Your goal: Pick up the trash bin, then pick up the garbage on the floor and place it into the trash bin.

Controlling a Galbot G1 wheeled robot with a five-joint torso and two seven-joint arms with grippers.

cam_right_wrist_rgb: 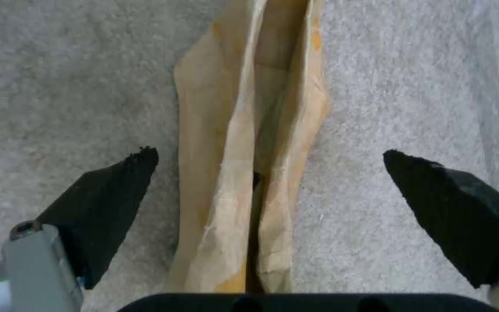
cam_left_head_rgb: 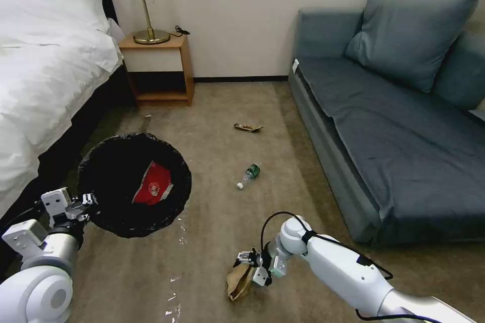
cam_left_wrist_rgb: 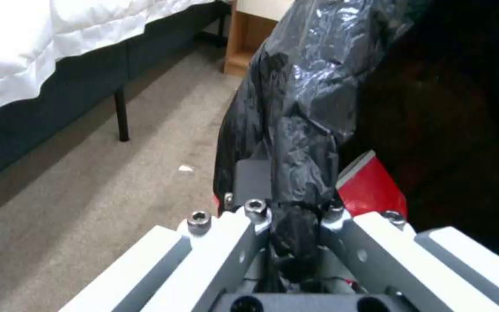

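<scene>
My left gripper (cam_left_head_rgb: 87, 201) is shut on the near rim of the trash bin (cam_left_head_rgb: 132, 149), which hangs above the carpet, lined with a crinkled black bag (cam_left_wrist_rgb: 301, 112). A red-and-white snack wrapper (cam_left_head_rgb: 153, 184) lies inside it (cam_left_wrist_rgb: 371, 187). Low at the front, my right gripper (cam_left_head_rgb: 248, 262) is open over the crumpled brown paper bag (cam_left_head_rgb: 238, 281). Its black fingertips (cam_right_wrist_rgb: 125, 173) stand on either side of the bag (cam_right_wrist_rgb: 232, 130) without touching it. A clear green-labelled bottle (cam_left_head_rgb: 249, 174) and a flat dark-and-gold wrapper (cam_left_head_rgb: 247, 127) lie farther out on the floor.
A bed (cam_left_head_rgb: 45, 60) with white bedding runs along the left. A wooden nightstand (cam_left_head_rgb: 159, 68) with a brass lamp (cam_left_head_rgb: 147, 20) stands at the back wall. A blue-grey sofa (cam_left_head_rgb: 394, 126) fills the right side. Open carpet lies between them.
</scene>
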